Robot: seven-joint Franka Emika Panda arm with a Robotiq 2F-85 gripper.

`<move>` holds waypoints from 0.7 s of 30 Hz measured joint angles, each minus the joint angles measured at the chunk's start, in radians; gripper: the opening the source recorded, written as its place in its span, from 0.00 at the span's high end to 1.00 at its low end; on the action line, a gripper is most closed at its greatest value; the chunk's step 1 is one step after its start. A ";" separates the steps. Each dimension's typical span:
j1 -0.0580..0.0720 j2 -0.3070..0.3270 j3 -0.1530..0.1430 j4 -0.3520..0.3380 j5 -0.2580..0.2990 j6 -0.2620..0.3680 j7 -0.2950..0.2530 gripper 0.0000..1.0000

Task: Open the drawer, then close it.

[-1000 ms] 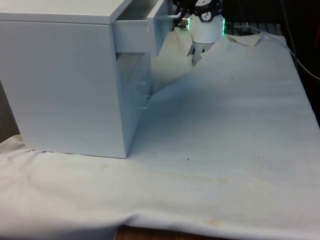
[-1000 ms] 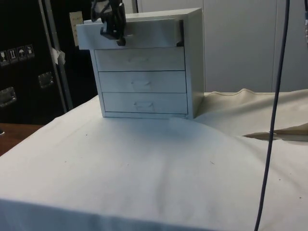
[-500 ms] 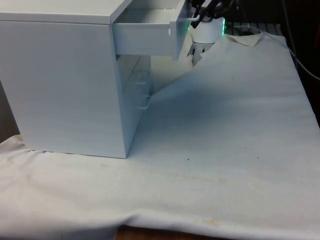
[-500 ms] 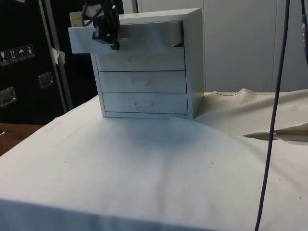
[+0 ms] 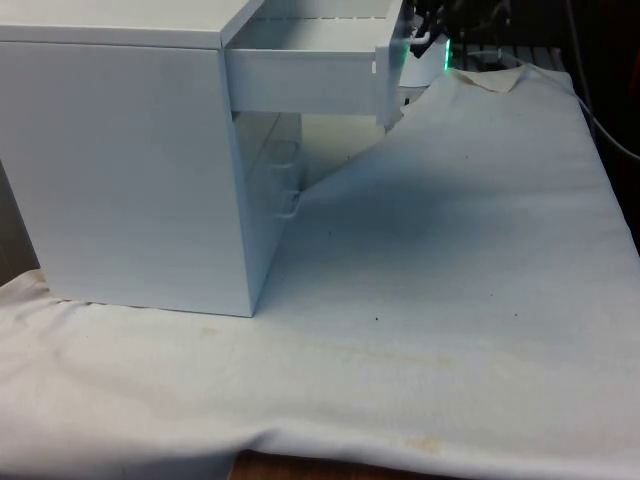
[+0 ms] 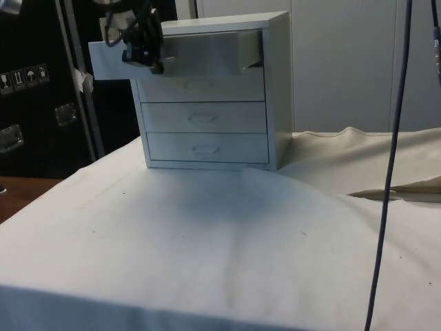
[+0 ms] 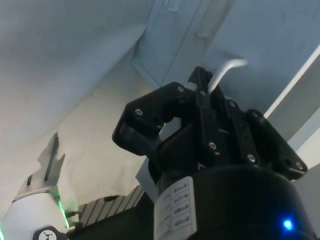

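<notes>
- The gripper (image 7: 204, 90) has its two black fingers (image 7: 199, 107) pressed together around the curved handle (image 7: 226, 70) of the top drawer (image 6: 172, 52).
- In the side view the gripper (image 6: 146, 55) sits at the front panel of that drawer, near the panel's middle.
- The top drawer (image 5: 310, 65) is pulled far out of the white chest of drawers (image 5: 130, 150); in the front view it sticks out toward the front view's right, and its inside is open from above.
- The three lower drawers (image 6: 203, 132) are closed, each with a small handle in the middle.
- The chest stands on the white cloth (image 5: 450, 300) that covers the table, at the front view's left side.
- A dark cable (image 6: 387, 172) hangs down in the side view.
</notes>
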State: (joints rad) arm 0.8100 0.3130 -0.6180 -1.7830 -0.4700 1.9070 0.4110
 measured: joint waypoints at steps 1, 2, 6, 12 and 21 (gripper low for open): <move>0.000 0.000 0.000 0.000 0.000 0.000 0.000 1.00; 0.000 0.004 0.003 0.004 -0.002 -0.005 0.003 1.00; 0.004 0.022 0.019 0.027 -0.010 -0.029 0.017 1.00; 0.008 0.045 0.031 0.056 -0.014 -0.065 0.025 1.00; 0.010 0.047 0.033 0.058 -0.021 -0.073 0.025 1.00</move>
State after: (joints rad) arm 0.8200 0.3600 -0.5850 -1.7250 -0.4910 1.8340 0.4360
